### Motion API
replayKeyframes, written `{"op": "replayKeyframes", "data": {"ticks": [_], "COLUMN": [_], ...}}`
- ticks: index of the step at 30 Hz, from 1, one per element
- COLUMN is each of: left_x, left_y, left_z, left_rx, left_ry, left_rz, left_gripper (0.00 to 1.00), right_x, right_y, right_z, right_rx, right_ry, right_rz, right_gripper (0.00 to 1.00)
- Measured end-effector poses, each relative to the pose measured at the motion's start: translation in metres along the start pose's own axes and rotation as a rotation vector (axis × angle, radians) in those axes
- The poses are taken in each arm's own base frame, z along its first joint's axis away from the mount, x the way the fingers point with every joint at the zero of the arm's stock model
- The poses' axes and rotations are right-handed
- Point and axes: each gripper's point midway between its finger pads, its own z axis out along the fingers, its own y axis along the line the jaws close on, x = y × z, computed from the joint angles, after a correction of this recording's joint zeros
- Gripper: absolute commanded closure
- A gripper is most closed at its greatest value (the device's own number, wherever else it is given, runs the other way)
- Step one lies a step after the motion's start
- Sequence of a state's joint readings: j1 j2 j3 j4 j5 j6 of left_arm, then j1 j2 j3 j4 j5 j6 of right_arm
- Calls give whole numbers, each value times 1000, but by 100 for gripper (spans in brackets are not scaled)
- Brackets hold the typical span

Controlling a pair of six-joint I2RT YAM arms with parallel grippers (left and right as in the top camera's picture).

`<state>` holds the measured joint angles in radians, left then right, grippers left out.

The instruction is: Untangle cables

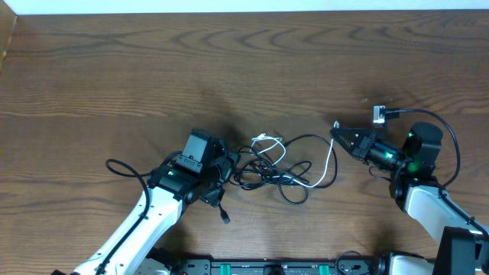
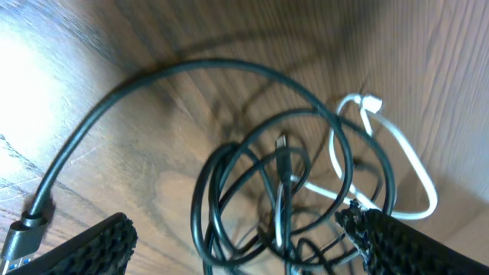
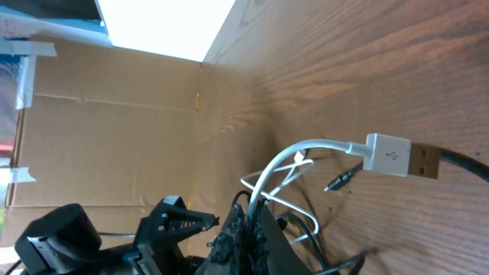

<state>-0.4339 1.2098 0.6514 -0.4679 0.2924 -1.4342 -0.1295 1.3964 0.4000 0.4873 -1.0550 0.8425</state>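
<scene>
I had the left gripper (image 2: 237, 233) wide-jawed around thin, looped black cables (image 1: 269, 174) on the woodgrain tabletop (image 1: 153, 61), while the right gripper (image 3: 250, 221), jaws shut, pinched the white cable (image 3: 306, 145), its boxy plug (image 3: 390, 156) pointing away from them.

A dark brown wooden table (image 1: 229, 61) with bold grain appears in every view. Ahead of the right gripper (image 3: 248, 210), past the table's far edge, stands a taped cardboard panel (image 3: 107, 122). Above it glows a bright white patch (image 3: 160, 23), perhaps a light or window. Ahead and left of the left gripper (image 2: 237, 229), glare (image 2: 27, 69) washes the wood.
</scene>
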Motion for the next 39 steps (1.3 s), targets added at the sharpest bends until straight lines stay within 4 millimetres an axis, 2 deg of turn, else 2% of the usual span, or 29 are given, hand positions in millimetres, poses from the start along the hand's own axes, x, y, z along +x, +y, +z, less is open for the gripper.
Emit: {"op": "replayKeyframes", "data": {"ticks": [10,16,19,24,27,28,31,33,35,39], "left_x": [20,41,43,31,23,20,4,-16,-43,-95], "left_y": [2,23,26,8,-11,-19,-56,-77,-90,-104], "left_z": [4,29,45,65,67,66,58,41,17,-40], "left_rx": [-15,-130,-157,-93,-17,17,165,258,330,463], "left_ry": [44,38,14,-38,-58,-61,-83,-123,-178,-295], "left_rz": [84,52,1,-53,-64,-65,-32,-12,-17,-35], "left_gripper": [7,9,41,92,92,92,92,92,92,92], "right_x": [2,2,2,2,2,2,2,1,-1,-9], "right_y": [-2,-2,-2,-2,-2,-2,-2,-3,-6,-28], "right_z": [0,0,0,0,0,0,0,-1,-4,-22], "right_rx": [6,7,6,5,5,5,5,7,16,75], "right_ry": [6,7,8,9,9,9,9,5,-5,-51], "right_rz": [-13,-16,-18,-19,-19,-21,-31,-37,-29,56], "right_gripper": [98,97,96,93,94,98,99,99,99,99]}}
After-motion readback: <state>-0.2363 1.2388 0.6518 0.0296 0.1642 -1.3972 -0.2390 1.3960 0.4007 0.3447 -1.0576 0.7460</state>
